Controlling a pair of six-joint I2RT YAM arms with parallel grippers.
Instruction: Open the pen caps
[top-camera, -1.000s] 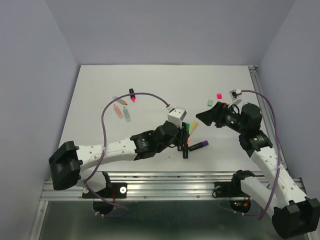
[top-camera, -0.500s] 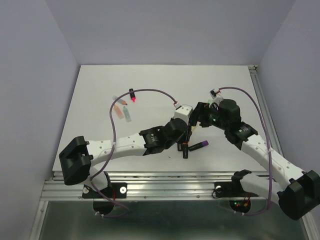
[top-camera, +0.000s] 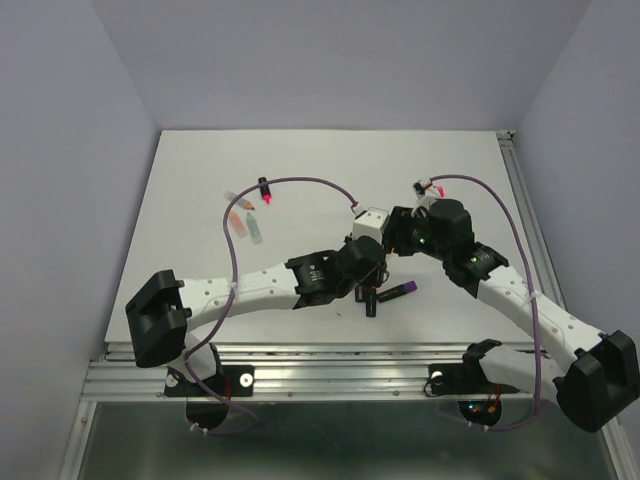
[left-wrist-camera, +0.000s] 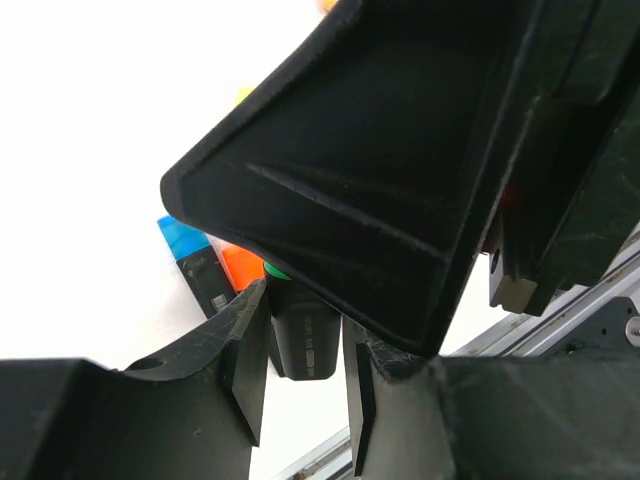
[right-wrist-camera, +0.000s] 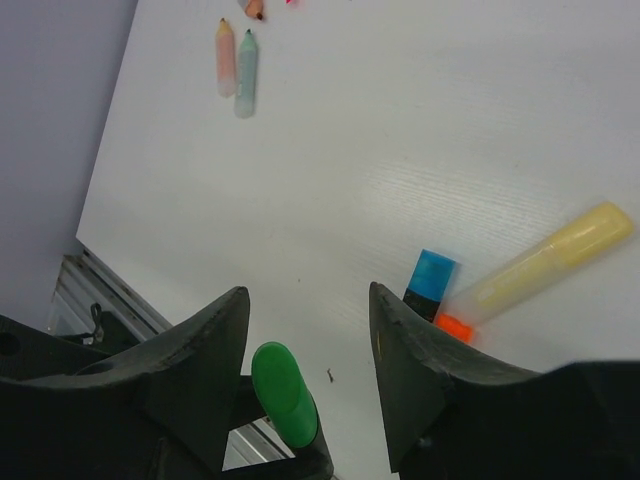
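My left gripper (left-wrist-camera: 303, 350) is shut on the black barrel (left-wrist-camera: 305, 335) of a pen with a green cap (right-wrist-camera: 285, 395), holding it above the table. My right gripper (right-wrist-camera: 308, 300) faces it with its jaws on either side of that green cap. The cap lies close to the left finger, and a gap shows on its other side. In the top view the two grippers meet at mid-table, left gripper (top-camera: 375, 268) and right gripper (top-camera: 392, 240). Below them on the table lie a blue-capped pen (right-wrist-camera: 433, 275), an orange tip (right-wrist-camera: 453, 327) and a pale yellow barrel (right-wrist-camera: 545, 255).
A purple-capped pen (top-camera: 400, 291) and a black pen (top-camera: 370, 303) lie near the front edge. Peach (top-camera: 238, 220) and teal (top-camera: 253, 228) pens and a black pen with a pink tip (top-camera: 265, 190) lie at the far left. A pink cap (top-camera: 437, 188) sits behind the right wrist.
The right arm swung left from the table's right side to the left gripper, and its jaws narrowed round the green cap. The left gripper kept its hold and shifted slightly right.
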